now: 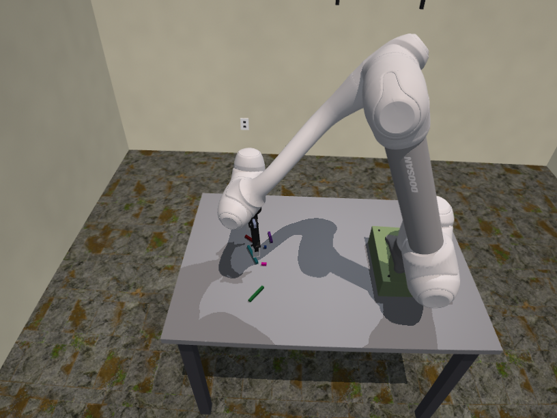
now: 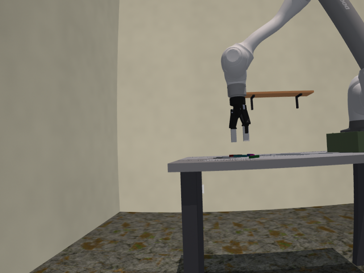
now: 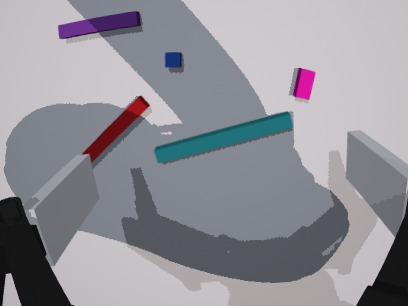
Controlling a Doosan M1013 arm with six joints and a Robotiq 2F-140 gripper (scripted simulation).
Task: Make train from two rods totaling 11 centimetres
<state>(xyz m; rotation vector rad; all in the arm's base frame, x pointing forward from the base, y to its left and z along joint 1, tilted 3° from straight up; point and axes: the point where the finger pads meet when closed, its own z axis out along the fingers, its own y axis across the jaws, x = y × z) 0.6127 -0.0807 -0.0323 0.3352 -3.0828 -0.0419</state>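
Observation:
My gripper (image 1: 256,253) (image 2: 239,141) (image 3: 219,166) is open and empty, above the table. In the wrist view the turquoise rod (image 1: 250,250) (image 3: 225,136) lies slanted between its fingers, slightly ahead. The red rod (image 1: 248,238) (image 3: 116,127) lies left of it, its near end hidden by the left finger. The blue cube (image 1: 265,246) (image 3: 173,60) lies beyond the turquoise rod, and the magenta rod (image 1: 263,263) (image 3: 304,84) beyond its right end. The purple rod (image 1: 270,237) (image 3: 100,25) is at the upper left. The green rod (image 1: 256,294) (image 2: 254,156) lies apart, nearer the front edge. No rods touch.
The grey table (image 1: 332,324) (image 2: 223,166) bears all the rods. The arm's base stands on a green block (image 1: 381,265) (image 2: 342,142) at the right. A wooden shelf (image 2: 279,94) hangs on the wall behind. Arm shadows fall across the rods.

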